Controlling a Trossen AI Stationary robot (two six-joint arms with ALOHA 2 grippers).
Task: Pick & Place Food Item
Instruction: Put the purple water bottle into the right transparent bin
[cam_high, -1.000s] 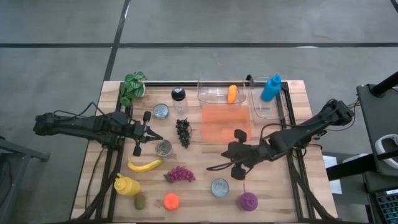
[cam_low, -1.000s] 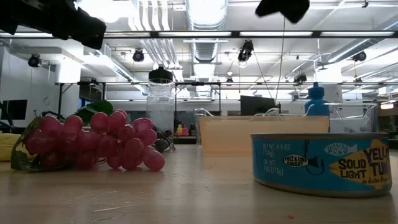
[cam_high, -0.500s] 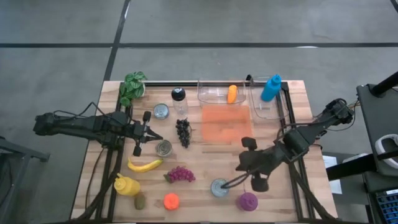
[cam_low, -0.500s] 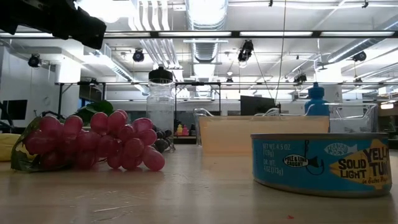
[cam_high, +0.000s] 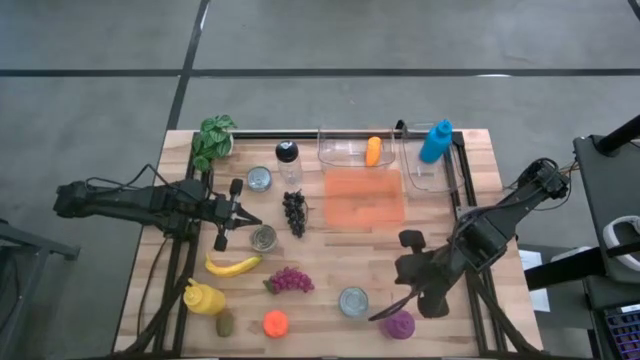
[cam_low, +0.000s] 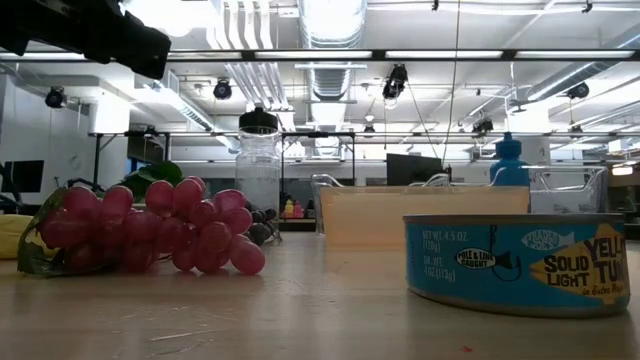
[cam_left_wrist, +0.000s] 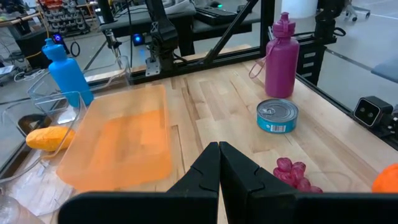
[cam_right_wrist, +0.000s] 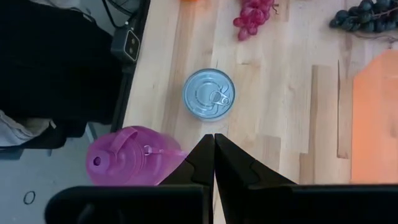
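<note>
Tuna can (cam_low: 520, 262) label reads "SOLID LIGHT", brand probably Trader Joe's. Right gripper (cam_high: 378, 315), fingers together, has moved past it toward the purple bottle (cam_high: 400, 324). Left gripper (cam_high: 258, 224) closed, unmoved.

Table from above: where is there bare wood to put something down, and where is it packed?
Bare wood lies below the orange mat, between the red grapes and the right tool. The left part is crowded: dark grapes, open can, banana, left tool.
</note>
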